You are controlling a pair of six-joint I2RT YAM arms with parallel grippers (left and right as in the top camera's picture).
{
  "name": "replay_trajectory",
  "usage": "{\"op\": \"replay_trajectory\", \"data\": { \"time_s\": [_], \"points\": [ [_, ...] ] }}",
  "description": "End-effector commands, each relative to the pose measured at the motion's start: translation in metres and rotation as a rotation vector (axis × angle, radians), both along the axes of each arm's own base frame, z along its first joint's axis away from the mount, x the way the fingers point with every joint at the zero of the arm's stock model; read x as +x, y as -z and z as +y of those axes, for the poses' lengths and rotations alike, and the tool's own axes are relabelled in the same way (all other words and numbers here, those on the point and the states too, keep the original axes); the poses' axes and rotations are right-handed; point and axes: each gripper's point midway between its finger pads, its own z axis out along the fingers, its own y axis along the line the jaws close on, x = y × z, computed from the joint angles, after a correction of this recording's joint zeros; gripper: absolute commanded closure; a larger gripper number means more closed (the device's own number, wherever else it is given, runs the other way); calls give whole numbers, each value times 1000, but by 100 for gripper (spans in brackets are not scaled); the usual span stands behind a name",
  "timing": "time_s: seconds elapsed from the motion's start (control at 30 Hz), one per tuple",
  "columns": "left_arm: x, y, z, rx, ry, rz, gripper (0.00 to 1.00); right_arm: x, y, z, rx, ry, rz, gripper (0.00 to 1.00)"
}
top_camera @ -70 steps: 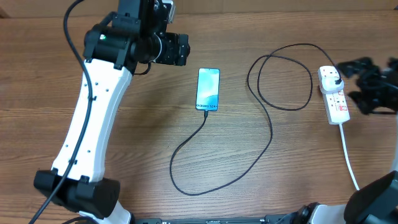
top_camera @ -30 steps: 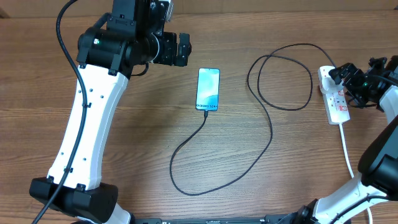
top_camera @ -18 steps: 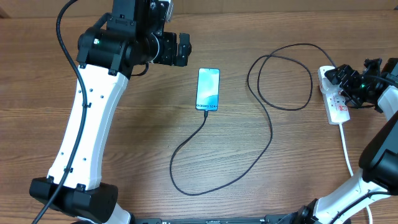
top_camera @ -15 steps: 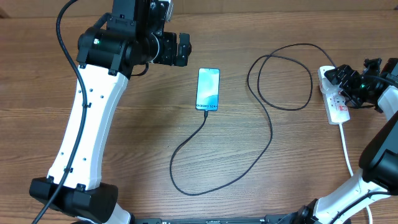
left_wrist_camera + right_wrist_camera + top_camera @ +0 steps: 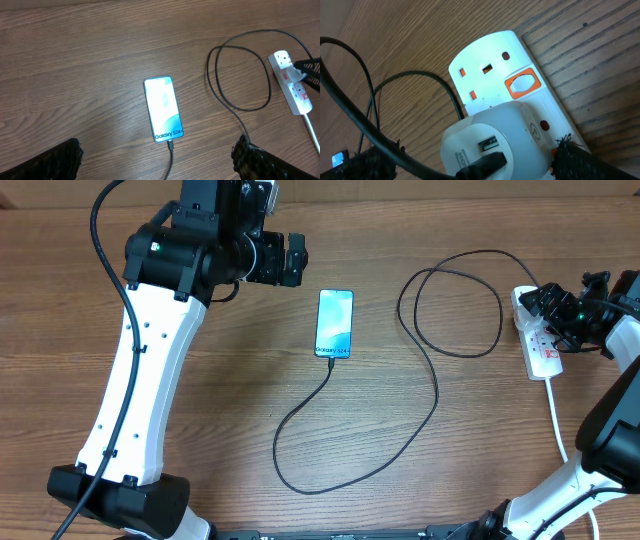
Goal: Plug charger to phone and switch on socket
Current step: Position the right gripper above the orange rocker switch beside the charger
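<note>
The phone (image 5: pixel 335 323) lies mid-table with its cyan screen lit; it also shows in the left wrist view (image 5: pixel 163 108). The charger's black cable (image 5: pixel 436 395) has its tip in the phone's near end and loops right to a white adapter (image 5: pixel 495 132) plugged into the socket (image 5: pixel 541 352). The cable's black plug (image 5: pixel 492 162) sits in the adapter. My right gripper (image 5: pixel 553 313) is open and low over the socket's far end (image 5: pixel 490 60), its fingers either side of the adapter (image 5: pixel 472 162). One finger covers an orange switch. My left gripper (image 5: pixel 292 259) is open and empty, left of the phone.
The socket's thick white cord (image 5: pixel 562 435) runs toward the table's front right. A second orange switch (image 5: pixel 522 84) is exposed beyond the adapter. The tall left arm (image 5: pixel 150 370) stands over the table's left side.
My right gripper has come in from the right edge onto the socket's far end, and over the last second edged slightly. The left arm shifted a little, then held still.
</note>
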Motion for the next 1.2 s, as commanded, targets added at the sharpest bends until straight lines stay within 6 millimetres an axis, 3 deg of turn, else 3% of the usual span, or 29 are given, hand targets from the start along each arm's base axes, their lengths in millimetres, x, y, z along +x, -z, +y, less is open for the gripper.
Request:
{"op": "replay_trajectory", "data": {
  "time_s": [0.0,0.2,0.47,0.6,0.93,1.07,1.17],
  "points": [
    [-5,-12,2,-6,6,-29,0,-2,7,22,63,-28,31,0],
    [-6,-12,2,-5,7,-25,0,-5,21,25,82,-24,60,0],
    [-6,-12,2,-5,7,-26,0,-6,22,25,86,-21,64,0],
    [-6,-12,2,-6,7,-25,0,-9,37,30,118,-25,97,0],
    [-5,-13,1,-8,9,-29,1,-10,38,38,125,-36,112,0],
    [-5,-13,1,-7,9,-29,0,-6,30,26,111,-16,93,1],
    [-5,-13,1,-8,9,-30,0,-5,12,0,40,36,98,1]
  ]
}}
